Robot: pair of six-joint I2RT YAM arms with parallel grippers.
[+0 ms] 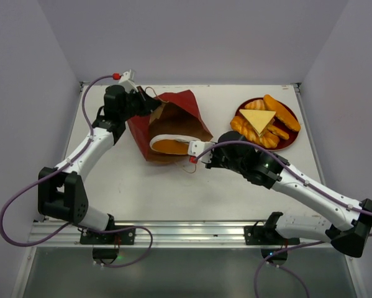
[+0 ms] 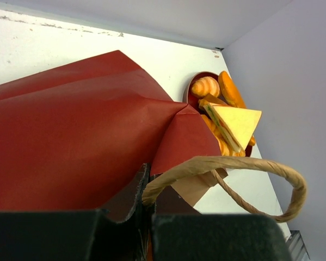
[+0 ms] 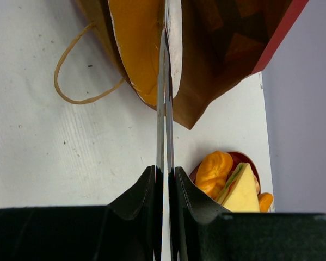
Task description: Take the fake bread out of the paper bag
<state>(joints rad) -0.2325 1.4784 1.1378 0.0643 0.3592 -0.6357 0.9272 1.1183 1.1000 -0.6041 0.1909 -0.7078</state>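
The red paper bag [image 1: 181,104] lies on its side at centre-left, brown mouth facing the front. My left gripper [image 1: 148,103] is shut on the bag's back rim by a handle; its jaws [image 2: 146,202] pinch the paper edge. My right gripper [image 1: 197,149] is at the bag's mouth, shut on a thin flat orange piece of fake bread with a white edge [image 1: 170,146]. In the right wrist view that piece [image 3: 136,51] runs edge-on from the gripper [image 3: 165,176] into the bag [image 3: 220,49]. More fake bread, with a yellow triangular slice [image 1: 257,118], sits on the plate.
The round dark-red plate [image 1: 294,135] stands at the back right, piled with pastries; it also shows in the left wrist view [image 2: 192,93] and the right wrist view [image 3: 243,158]. A looped brown handle [image 3: 70,73] lies on the table by the bag's mouth. White walls enclose the table.
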